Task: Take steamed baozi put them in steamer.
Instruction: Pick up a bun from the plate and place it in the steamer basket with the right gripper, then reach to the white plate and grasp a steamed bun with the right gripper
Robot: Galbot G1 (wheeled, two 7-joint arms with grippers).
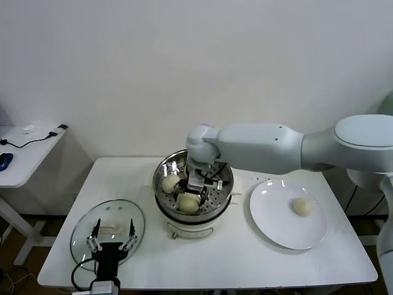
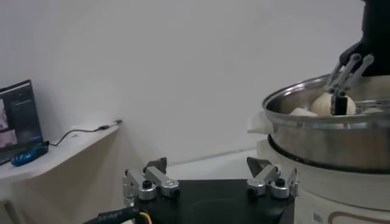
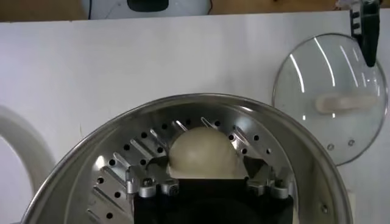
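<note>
The steamer [image 1: 161, 179] stands mid-table, a shiny pot with a perforated tray on a white base. Two cream baozi show inside it, one at the left [image 1: 170, 183] and one at the front [image 1: 189, 203]. My right gripper [image 1: 197, 183] reaches down into the pot. In the right wrist view it [image 3: 204, 165] stands open, its fingers on either side of a baozi [image 3: 203, 149] that rests on the tray [image 3: 122, 164]. One more baozi [image 1: 302, 206] lies on the white plate [image 1: 273, 224] to the right. My left gripper [image 1: 112, 238] hangs open over the glass lid, holding nothing.
The glass lid [image 1: 107, 222] with its white knob lies flat at the table's front left. A side desk [image 1: 27, 153] with a cable and a blue mouse stands farther left. The wall is close behind the steamer.
</note>
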